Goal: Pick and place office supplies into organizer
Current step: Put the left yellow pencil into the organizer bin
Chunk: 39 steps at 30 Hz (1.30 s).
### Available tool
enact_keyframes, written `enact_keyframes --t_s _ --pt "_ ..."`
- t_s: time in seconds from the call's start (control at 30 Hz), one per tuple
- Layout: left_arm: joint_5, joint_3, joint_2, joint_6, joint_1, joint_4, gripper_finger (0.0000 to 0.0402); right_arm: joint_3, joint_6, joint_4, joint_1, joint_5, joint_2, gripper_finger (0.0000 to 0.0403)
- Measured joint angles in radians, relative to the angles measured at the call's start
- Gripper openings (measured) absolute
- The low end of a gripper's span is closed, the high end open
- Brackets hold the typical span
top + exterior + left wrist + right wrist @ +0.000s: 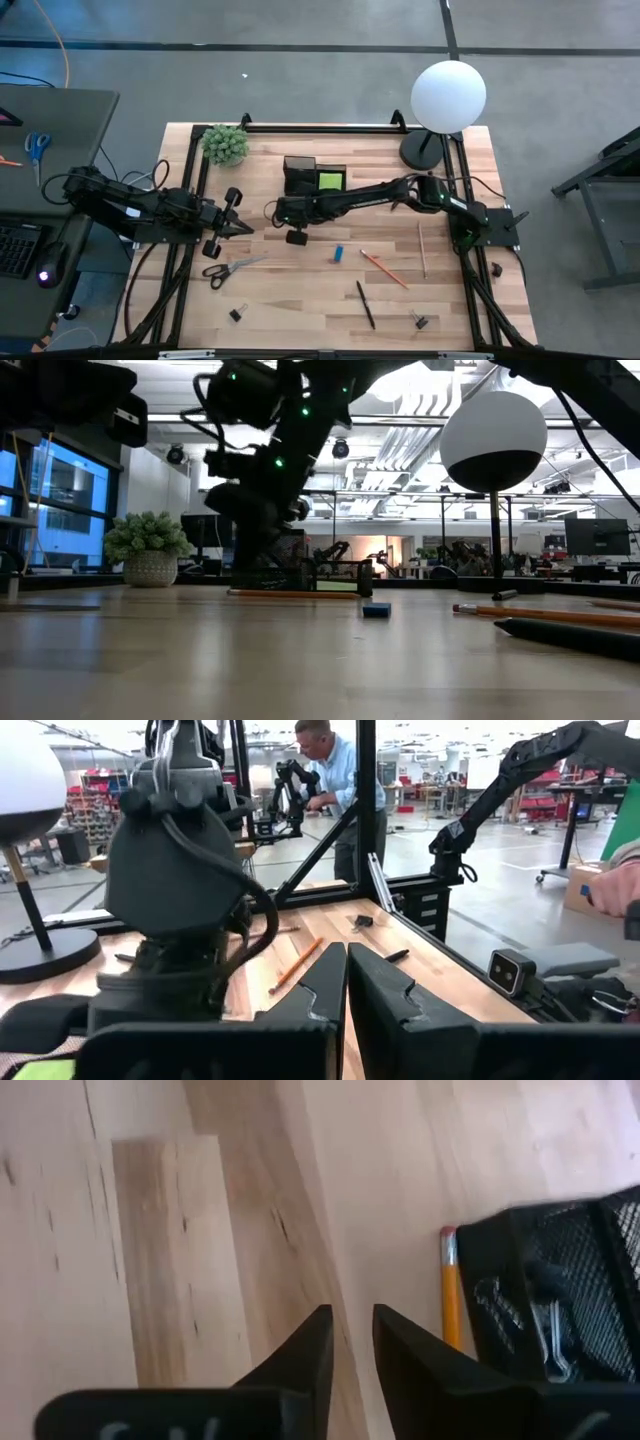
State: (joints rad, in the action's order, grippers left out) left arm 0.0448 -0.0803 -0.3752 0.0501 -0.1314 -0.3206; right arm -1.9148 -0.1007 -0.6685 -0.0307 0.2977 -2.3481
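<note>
The black mesh organizer (312,175) stands at the table's far middle, with the lime-green sticky pad (330,181) in one compartment. My right gripper (352,1320) hovers at its near left corner (560,1290), pointing down at bare table. Its fingers stand a narrow gap apart and hold nothing. A yellow pencil (450,1290) lies flat beside the organizer's wall. My left gripper (248,228) waits, shut, over the left side. Flat on the table lie the black-handled scissors (228,268), blue block (339,254), orange pencil (383,268), wooden pencil (422,250), dark pen (365,305) and two binder clips (237,314) (420,321).
A green plant (226,144) stands at the far left corner and a white globe lamp (448,95) with a round base (425,150) at the far right. Blue-handled scissors (37,148) lie on a side desk. A person (330,780) stands in the room beyond.
</note>
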Motion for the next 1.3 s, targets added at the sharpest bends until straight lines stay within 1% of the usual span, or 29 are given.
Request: enact_keyframes --t_s 0.1,0.2,0.33,0.43,0.53,0.6,0.7,0.83,0.93,1.07,1.2,1.3 --pt "0.0 0.0 0.0 -0.004 0.0 0.003 0.0005 0.064 -0.013 0.009 0.003 0.003 0.003 0.0052" --pt "0.0 0.0 0.0 -0.011 0.0 0.003 0.0005 0.13 -0.035 0.06 0.011 0.018 0.018 0.0044" --pt "0.0 0.0 0.0 -0.011 0.0 0.003 0.0005 0.191 -0.056 0.107 0.016 0.065 0.045 0.0036" --pt "0.0 0.0 0.0 -0.011 0.0 0.003 0.0005 0.224 -0.056 0.098 0.01 0.114 0.083 0.0031" --pt "-0.001 0.0 0.0 -0.011 0.0 0.003 0.0005 0.262 -0.06 0.105 0.006 0.159 0.15 0.0026" --pt "0.0 0.0 0.0 -0.012 0.0 0.003 0.0005 0.309 -0.084 0.113 0.011 0.159 0.174 0.0024" --pt "0.007 0.0 0.0 -0.028 0.0 0.003 0.0005 0.399 -0.109 0.155 0.02 0.13 0.187 0.0024" --pt "0.008 0.0 0.0 -0.029 0.0 0.003 0.0005 0.495 -0.131 0.278 0.022 0.119 0.203 0.0029" --pt "0.008 0.0 0.0 -0.029 0.0 0.002 0.0005 0.542 -0.146 0.341 0.019 0.129 0.206 0.0032" --pt "0.008 0.0 0.0 -0.027 0.0 -0.004 0.0005 0.555 -0.146 0.383 0.009 0.103 0.215 0.0032" --pt "0.008 0.0 0.0 -0.027 0.0 -0.005 0.0005 0.542 -0.157 0.392 -0.012 0.008 0.227 0.0032" --pt "0.007 0.0 0.0 -0.027 0.0 -0.005 0.0005 0.527 -0.158 0.402 -0.028 -0.106 0.23 0.003"
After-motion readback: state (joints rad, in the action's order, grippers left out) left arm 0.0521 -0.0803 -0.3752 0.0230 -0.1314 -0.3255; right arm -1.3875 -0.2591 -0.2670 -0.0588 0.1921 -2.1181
